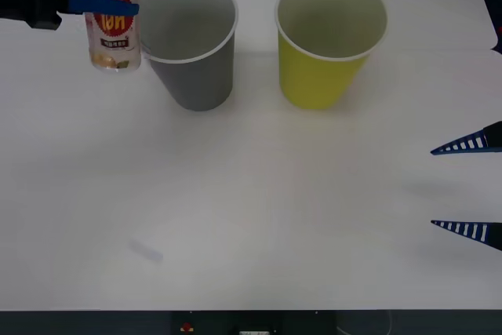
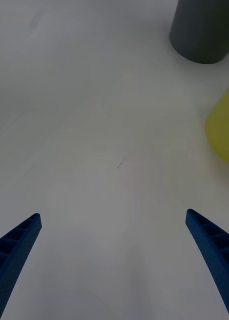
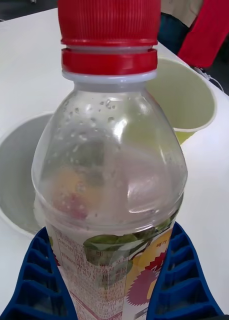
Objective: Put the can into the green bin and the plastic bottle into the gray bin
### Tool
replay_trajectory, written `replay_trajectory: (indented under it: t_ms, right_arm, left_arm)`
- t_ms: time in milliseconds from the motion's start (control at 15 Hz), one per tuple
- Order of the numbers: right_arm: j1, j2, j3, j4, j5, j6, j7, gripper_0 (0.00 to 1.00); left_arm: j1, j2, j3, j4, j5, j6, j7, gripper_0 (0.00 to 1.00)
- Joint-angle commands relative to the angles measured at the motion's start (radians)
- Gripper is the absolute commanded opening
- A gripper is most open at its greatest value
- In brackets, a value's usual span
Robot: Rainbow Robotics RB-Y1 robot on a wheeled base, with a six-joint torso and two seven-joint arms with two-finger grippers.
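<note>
Front view: the left end effector [image 1: 110, 4] grips the small clear plastic bottle with a printed label [image 1: 114, 21], held upright above the white desk [image 1: 251, 217], just left of the dark gray cup-shaped bin [image 1: 192, 41]. The yellowish-lime cup-shaped bin [image 1: 329, 41] stands beside it.

Right wrist view: the right end effector [image 2: 114, 250] hovers open (fingers well apart) over the desk.

Left wrist view: blue ribbed fingers [image 3: 179, 280] clamp the bottle's labelled body; its cap is red.
</note>
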Motion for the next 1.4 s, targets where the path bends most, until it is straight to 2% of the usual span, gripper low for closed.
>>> replay_trajectory:
  t_ms: [67, 467, 1000, 1400]
  right_arm:
    - [0.0, 0.0, 0.0, 0.0, 0.0, 0.0, 0.0, 1.0]
    - [0.0, 0.0, 0.0, 0.0, 0.0, 0.0, 0.0, 1.0]
    - [0.0, 0.0, 0.0, 0.0, 0.0, 0.0, 0.0, 1.0]
    - [0.0, 0.0, 0.0, 0.0, 0.0, 0.0, 0.0, 1.0]
  left_arm:
    - [-0.098, -0.01, -0.079, 0.097, -0.015, 0.0, -0.001, 0.0]
    - [-0.304, -0.047, -0.241, 0.289, -0.055, 0.0, -0.007, 0.0]
    - [-0.526, -0.158, -0.455, 0.528, -0.107, 0.0, -0.02, 0.0]
    - [-0.569, -0.191, -0.49, 0.577, -0.137, 0.0, -0.056, 0.0]
